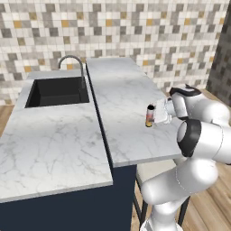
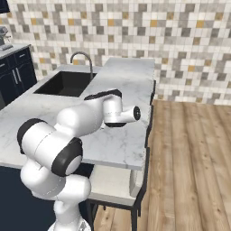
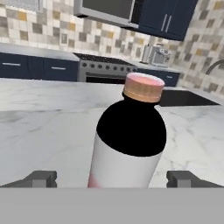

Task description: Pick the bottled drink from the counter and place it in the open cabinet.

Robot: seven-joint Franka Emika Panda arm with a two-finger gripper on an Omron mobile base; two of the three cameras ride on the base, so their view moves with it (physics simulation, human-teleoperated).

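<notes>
White marble veined with grey makes up the counter (image 1: pixel 124 113), and in the left base view the bottled drink (image 1: pixel 150 116) stands upright near its right edge, long axis vertical. The gripper (image 1: pixel 155 115) reaches in sideways from the right, level with the bottle's body and right against it; from here I cannot tell whether the fingers touch it. Beside this slab lies a second marble top with a black sink (image 1: pixel 57 91) and a curved silver faucet (image 1: pixel 73 63).

From the right base view the arm's white shells and dark joints hide the bottle; the wrist lies low over the marble, pointing toward the wooden floor (image 2: pixel 194 158).

Looking along the hand, the bottle fills the middle, with a pink cap, a black shoulder and a pale smooth body. One dark fingertip (image 3: pixel 41 179) rises on either side, with marble visible between each and the bottle, so the jaws stand wide and straddle it, not yet closed. Closing should pinch the round body across its width. Navy wall cabinets (image 3: pixel 168 17) hang far beyond.
</notes>
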